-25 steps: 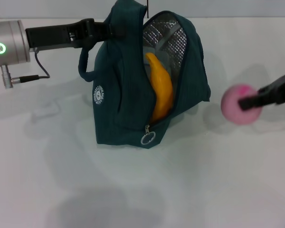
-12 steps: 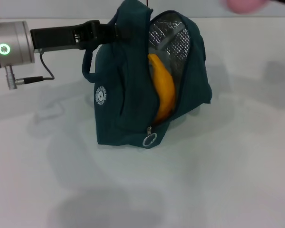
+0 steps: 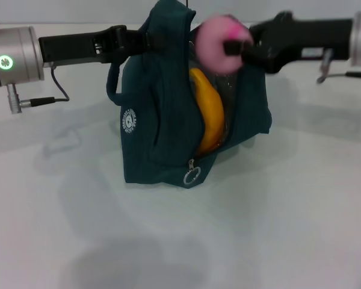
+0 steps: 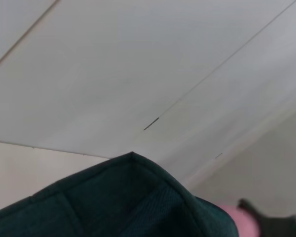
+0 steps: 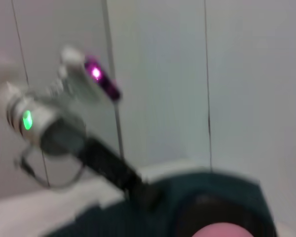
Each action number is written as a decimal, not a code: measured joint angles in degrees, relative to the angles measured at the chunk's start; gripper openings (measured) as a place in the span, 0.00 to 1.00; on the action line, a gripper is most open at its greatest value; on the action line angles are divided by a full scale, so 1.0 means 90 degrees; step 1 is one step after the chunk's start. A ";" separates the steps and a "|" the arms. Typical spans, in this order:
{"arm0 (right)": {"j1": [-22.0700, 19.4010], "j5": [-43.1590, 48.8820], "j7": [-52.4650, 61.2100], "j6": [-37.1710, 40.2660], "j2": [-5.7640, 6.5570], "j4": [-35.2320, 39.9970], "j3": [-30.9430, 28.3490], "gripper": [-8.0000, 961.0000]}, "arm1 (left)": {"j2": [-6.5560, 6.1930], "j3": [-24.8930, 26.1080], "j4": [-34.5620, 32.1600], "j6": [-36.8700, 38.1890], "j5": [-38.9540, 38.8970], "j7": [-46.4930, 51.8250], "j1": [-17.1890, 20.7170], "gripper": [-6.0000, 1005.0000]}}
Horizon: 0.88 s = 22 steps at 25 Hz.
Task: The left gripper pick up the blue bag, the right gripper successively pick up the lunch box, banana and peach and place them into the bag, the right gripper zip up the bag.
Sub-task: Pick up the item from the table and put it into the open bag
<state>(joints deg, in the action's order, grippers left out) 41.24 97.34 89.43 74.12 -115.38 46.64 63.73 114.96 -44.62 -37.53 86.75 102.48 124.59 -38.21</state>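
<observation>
The dark teal bag stands on the white table, its front unzipped. My left gripper is shut on the bag's top and holds it upright. A yellow banana stands in the opening. The lunch box is hidden. My right gripper is shut on the pink peach and holds it just above the bag's open top. The peach also shows in the left wrist view beside the bag's fabric, and in the right wrist view over the bag.
The zipper pull ring hangs at the bag's lower front. A white table surrounds the bag. My left arm's silver cylinder and cable lie at the left.
My right gripper has lifted the peach from the table at the right, carried it up and left, and now holds it over the bag's opening. The bag shifted slightly.
</observation>
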 joint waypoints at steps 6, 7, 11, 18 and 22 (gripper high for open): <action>0.0010 0.0105 -0.0020 -0.0250 0.0008 -0.0231 0.0367 0.08 | -0.0002 0.0006 0.0000 0.0000 0.0000 0.0004 0.0009 0.07; -0.0018 0.0104 -0.0017 -0.0240 0.0008 -0.0219 0.0358 0.07 | -0.0002 0.0006 0.0000 0.0000 0.0000 0.0004 0.0009 0.07; -0.0242 0.0011 -0.0027 -0.0185 0.0000 -0.0001 0.0353 0.09 | -0.0019 0.0007 0.0000 -0.0003 0.0000 0.0004 0.0011 0.07; -0.0635 -0.0255 -0.0067 -0.0085 -0.0011 0.0348 0.0340 0.22 | -0.0025 0.0007 0.0000 -0.0030 0.0000 -0.0003 0.0005 0.07; -0.0932 -0.0464 -0.0081 -0.0030 0.0002 0.0701 0.0209 0.30 | -0.0027 0.0007 0.0000 -0.0030 0.0000 -0.0014 0.0010 0.07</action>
<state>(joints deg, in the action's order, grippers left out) 32.85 93.16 88.71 73.85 -115.36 52.95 65.61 114.72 -44.56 -37.53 86.48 102.48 124.47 -38.12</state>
